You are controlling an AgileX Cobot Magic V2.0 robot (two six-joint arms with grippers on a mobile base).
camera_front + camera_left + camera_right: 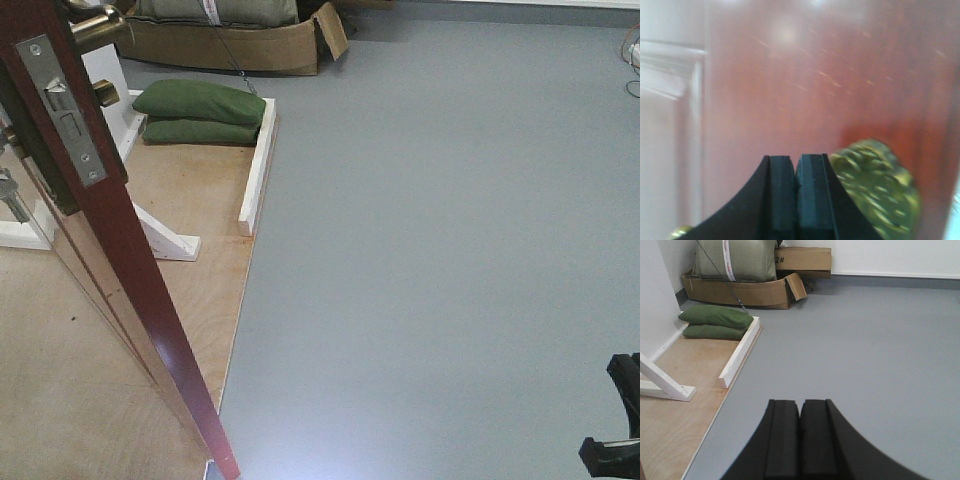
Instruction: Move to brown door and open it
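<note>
Pads pressed face to face, nothing caught between: found the left gripper (pixel 796 195) like that, nosed up close to the brown door (pixel 840 75), a blurred embossed brass piece (pixel 875 197) just right of the pads. Found the right gripper (pixel 800 440) the same, pads together, holding nothing, poised over grey floor (pixel 865 340).

Read "2#" on the upper cardboard box (pixel 802 259) at the far wall. Spotted a taped strip down the green sack (pixel 735 260) in the torn box below, print too small to make out.

Caught the door in the front view standing ajar at far left, narrow edge toward the camera, long edge running from top left down to bottom centre. Picked out the silver latch plate (pixel 62 110) on that edge, brass lever handle (pixel 95 25) above it, keys (pixel 12 195) at the left face.

Marked the plywood platform (pixel 190 190) behind the door, hemmed by a white rail (pixel 258 165). Noted two green sandbags (pixel 198 112) stacked at its far end just beside the rail, a white brace (pixel 165 240) near the door edge. Saw wide open floor right of all that.
</note>
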